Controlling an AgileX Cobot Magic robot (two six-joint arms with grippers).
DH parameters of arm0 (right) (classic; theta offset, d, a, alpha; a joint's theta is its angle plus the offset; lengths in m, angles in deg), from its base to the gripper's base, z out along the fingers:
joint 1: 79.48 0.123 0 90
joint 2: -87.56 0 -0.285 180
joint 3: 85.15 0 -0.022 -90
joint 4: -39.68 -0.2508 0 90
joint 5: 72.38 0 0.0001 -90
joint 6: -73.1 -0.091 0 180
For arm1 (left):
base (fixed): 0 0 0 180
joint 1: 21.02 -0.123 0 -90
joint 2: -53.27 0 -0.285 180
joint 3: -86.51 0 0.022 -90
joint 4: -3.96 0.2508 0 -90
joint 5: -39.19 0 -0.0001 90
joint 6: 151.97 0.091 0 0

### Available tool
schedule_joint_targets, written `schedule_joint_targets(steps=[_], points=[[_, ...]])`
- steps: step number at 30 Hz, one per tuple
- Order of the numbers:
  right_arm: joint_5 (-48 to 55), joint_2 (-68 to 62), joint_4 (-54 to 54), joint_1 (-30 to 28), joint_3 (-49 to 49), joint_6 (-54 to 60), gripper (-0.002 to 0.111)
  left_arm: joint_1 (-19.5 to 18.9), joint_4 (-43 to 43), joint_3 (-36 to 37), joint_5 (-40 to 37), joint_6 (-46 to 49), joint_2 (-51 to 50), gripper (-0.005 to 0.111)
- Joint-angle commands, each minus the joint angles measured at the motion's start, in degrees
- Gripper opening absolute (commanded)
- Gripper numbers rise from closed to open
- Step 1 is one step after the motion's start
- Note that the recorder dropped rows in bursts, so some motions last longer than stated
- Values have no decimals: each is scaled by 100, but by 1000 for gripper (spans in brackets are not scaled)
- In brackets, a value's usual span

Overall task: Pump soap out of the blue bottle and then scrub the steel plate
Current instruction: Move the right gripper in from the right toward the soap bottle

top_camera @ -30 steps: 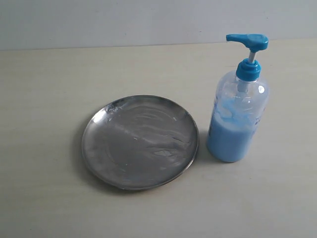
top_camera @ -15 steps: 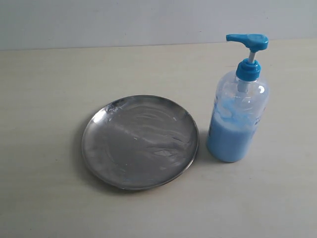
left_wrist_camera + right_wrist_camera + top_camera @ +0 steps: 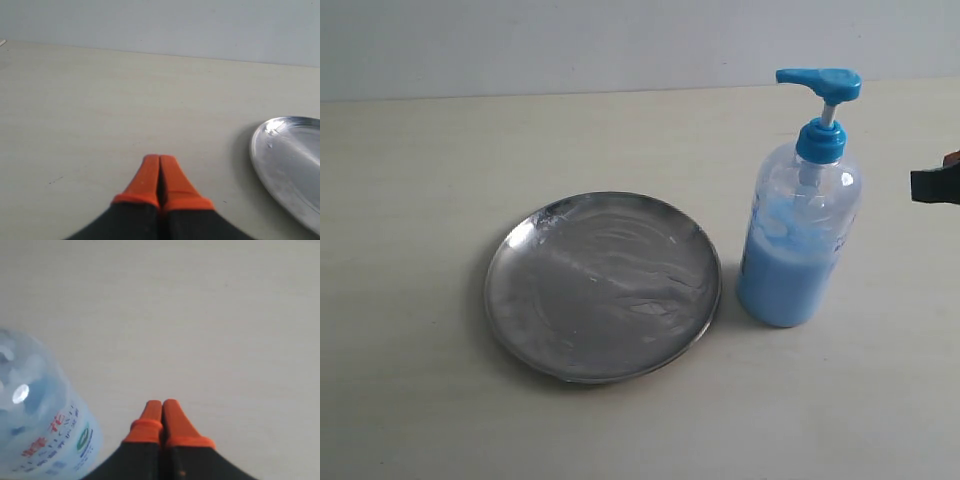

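just beside the steel plate (image 3: 603,286), on its right in the exterior view, the blue bottle (image 3: 802,215) stands upright on the pale surface (image 3: 410,180), half full of soap (image 3: 782,285). the right claw (image 3: 162,404) hangs near the bottle, pressed together, empty; the left claw (image 3: 159,159), also together, hangs near the plate.
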Motion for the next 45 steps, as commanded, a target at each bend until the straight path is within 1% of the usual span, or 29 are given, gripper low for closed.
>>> schedule_joint_targets(steps=[1,6,7,10,12,20,31,33,34,37,40,45], points=[[-15,-464,64,4,20,94,0,-15,25,18,56,20,30,0],[-54,-832,2,4,56,-469,0,-15,25,18,56,20,30,0],[-213,-846,2,4,142,-483,0,-15,25,18,56,20,30,0],[-1192,-859,2,4,621,-840,0,-15,25,18,56,20,30,0],[-1918,-859,2,4,1046,-856,0,-15,25,18,56,20,30,0],[-3922,-859,34,4,2082,-796,0,-15,25,18,56,20,30,0],[-5774,-859,662,4,2996,-667,0,-15,25,18,56,20,30,0],[-6079,-859,884,4,3029,-683,0,-15,25,18,56,20,30,0],[-6191,-859,1061,4,3029,-683,0,-15,25,18,56,20,30,0],[-6140,-859,1783,4,3029,-683,0,-15,25,18,56,20,30,0],[-6140,-859,2272,4,3029,-759,0,-15,25,18,56,20,30,0],[-6092,-859,2261,4,3029,-882,0,-15,25,18,56,20,30,0]])
